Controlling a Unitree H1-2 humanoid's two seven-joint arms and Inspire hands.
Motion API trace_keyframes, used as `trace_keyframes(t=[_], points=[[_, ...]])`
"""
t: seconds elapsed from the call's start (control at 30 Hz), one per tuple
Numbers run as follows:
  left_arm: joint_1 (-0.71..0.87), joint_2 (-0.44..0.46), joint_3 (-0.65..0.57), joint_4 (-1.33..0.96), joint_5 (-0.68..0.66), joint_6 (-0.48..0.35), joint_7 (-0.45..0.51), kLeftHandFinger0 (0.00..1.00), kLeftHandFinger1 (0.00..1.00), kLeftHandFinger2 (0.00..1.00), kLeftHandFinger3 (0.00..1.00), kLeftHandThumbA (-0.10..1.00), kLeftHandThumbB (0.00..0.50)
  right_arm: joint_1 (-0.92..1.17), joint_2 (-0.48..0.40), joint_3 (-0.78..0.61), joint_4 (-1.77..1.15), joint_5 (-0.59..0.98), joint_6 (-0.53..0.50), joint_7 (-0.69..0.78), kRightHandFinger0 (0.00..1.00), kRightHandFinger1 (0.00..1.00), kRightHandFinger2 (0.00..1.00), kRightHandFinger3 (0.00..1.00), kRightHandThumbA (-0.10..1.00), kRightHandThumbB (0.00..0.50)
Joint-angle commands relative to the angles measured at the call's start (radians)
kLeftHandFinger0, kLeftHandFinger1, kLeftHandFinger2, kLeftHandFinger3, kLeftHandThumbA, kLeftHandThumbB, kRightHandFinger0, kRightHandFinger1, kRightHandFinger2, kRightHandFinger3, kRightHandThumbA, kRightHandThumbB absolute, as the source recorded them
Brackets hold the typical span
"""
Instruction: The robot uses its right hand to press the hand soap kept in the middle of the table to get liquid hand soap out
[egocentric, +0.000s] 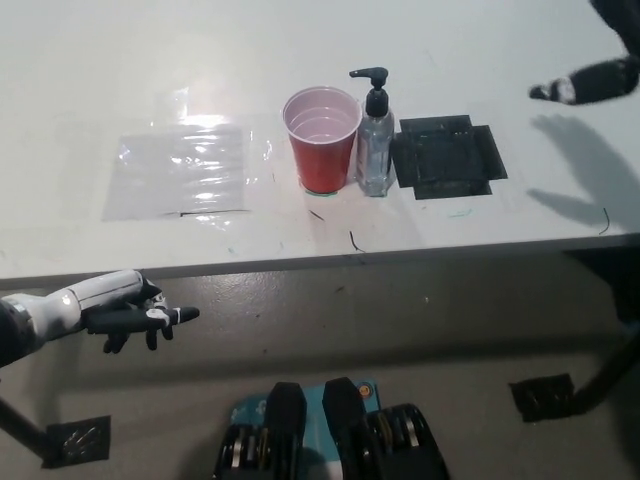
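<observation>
Far right of the soap bottle (375, 140), right robot hand (590, 82) hovers; grip state unclear.

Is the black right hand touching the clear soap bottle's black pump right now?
Apart. The head view shows the black right hand at the far right edge, with bare white table between it and the clear soap bottle's black pump.

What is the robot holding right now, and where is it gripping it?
Nothing. The right hand hangs above the table's far right, clear of the soap bottle. The left hand rests open below the table edge.
</observation>
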Motion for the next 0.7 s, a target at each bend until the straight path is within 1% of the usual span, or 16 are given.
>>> trace_keyframes(t=[0.0,0.03,0.07,0.1,0.13,0.2,0.27,0.3,0.33,0.37,0.4,0.43,0.47,0.5,0.53,0.67], points=[[-0.01,0.04,0.022,-0.019,0.005,-0.004,0.014,0.23,0.18,0.36,0.5,0.78,0.277,0.059,0.05,-0.138,-0.06,0.136,-0.004,-0.132,1.0,1.0,1.0,1.0,1.0,0.284],[-0.008,0.039,0.023,-0.022,0.005,0.005,0.014,0.24,0.21,0.4,0.53,0.78,0.282,0.077,0.062,-0.164,-0.055,0.157,-0.016,-0.146,1.0,1.0,1.0,1.0,1.0,0.295],[-0.008,0.038,0.023,-0.026,0.006,0.017,0.012,0.26,0.22,0.4,0.54,0.78,0.281,0.104,0.081,-0.202,-0.049,0.187,-0.032,-0.164,1.0,1.0,1.0,1.0,1.0,0.303],[-0.008,0.038,0.023,-0.026,0.007,0.017,0.012,0.26,0.22,0.4,0.55,0.78,0.281,0.104,0.085,-0.207,-0.049,0.185,-0.034,-0.161,1.0,1.0,1.0,1.0,1.0,0.298],[-0.008,0.038,0.024,-0.025,0.003,0.016,0.011,0.25,0.21,0.4,0.54,0.78,0.284,0.147,0.093,-0.24,-0.043,0.205,-0.049,-0.173,1.0,1.0,1.0,1.0,1.0,0.297],[-0.011,0.043,0.02,-0.022,0.013,0.0,0.013,0.25,0.2,0.39,0.53,0.8,0.281,0.179,0.096,-0.256,-0.04,0.203,-0.055,-0.184,1.0,1.0,1.0,1.0,1.0,0.304],[-0.011,0.04,0.022,-0.025,0.016,0.012,0.015,0.25,0.22,0.4,0.52,0.78,0.27,0.211,0.094,-0.267,-0.022,0.203,-0.082,-0.202,1.0,1.0,1.0,1.0,1.0,0.294],[-0.011,0.039,0.024,-0.023,0.012,0.012,0.014,0.26,0.22,0.4,0.51,0.78,0.283,0.231,0.102,-0.28,-0.034,0.213,-0.058,-0.208,1.0,1.0,1.0,1.0,1.0,0.287],[-0.011,0.037,0.026,-0.023,0.007,0.02,0.012,0.27,0.22,0.4,0.51,0.77,0.283,0.24,0.104,-0.285,-0.039,0.219,-0.049,-0.21,1.0,1.0,1.0,1.0,1.0,0.284],[-0.013,0.034,0.027,-0.021,0.008,0.018,0.016,0.26,0.21,0.39,0.51,0.77,0.287,0.247,0.104,-0.29,-0.042,0.22,-0.048,-0.217,1.0,1.0,1.0,1.0,1.0,0.295],[-0.013,0.032,0.029,-0.019,0.006,0.012,0.017,0.25,0.21,0.39,0.5,0.77,0.278,0.262,0.114,-0.307,-0.049,0.229,-0.018,-0.229,1.0,1.0,1.0,1.0,1.0,0.345],[-0.013,0.033,0.028,-0.018,0.008,0.008,0.018,0.25,0.21,0.38,0.5,0.77,0.277,0.275,0.122,-0.321,-0.051,0.255,-0.017,-0.231,1.0,1.0,1.0,1.0,1.0,0.344],[-0.013,0.035,0.029,-0.011,0.004,-0.006,0.016,0.25,0.2,0.38,0.49,0.78,0.275,0.291,0.133,-0.335,-0.055,0.264,-0.012,-0.247,1.0,1.0,1.0,1.0,1.0,0.356],[-0.013,0.034,0.03,-0.009,0.004,-0.009,0.018,0.25,0.2,0.37,0.49,0.78,0.284,0.313,0.143,-0.347,-0.043,0.276,-0.038,-0.26,1.0,1.0,1.0,1.0,1.0,0.336],[-0.018,0.034,0.028,-0.009,0.005,-0.008,0.015,0.25,0.2,0.38,0.49,0.78,0.272,0.328,0.15,-0.357,-0.033,0.284,-0.056,-0.271,1.0,1.0,1.0,1.0,1.0,0.316],[-0.027,0.037,0.025,-0.015,0.007,-0.003,0.009,0.26,0.22,0.39,0.51,0.78,0.269,0.364,0.17,-0.379,-0.021,0.303,-0.031,-0.29,1.0,1.0,1.0,1.0,1.0,0.32]])
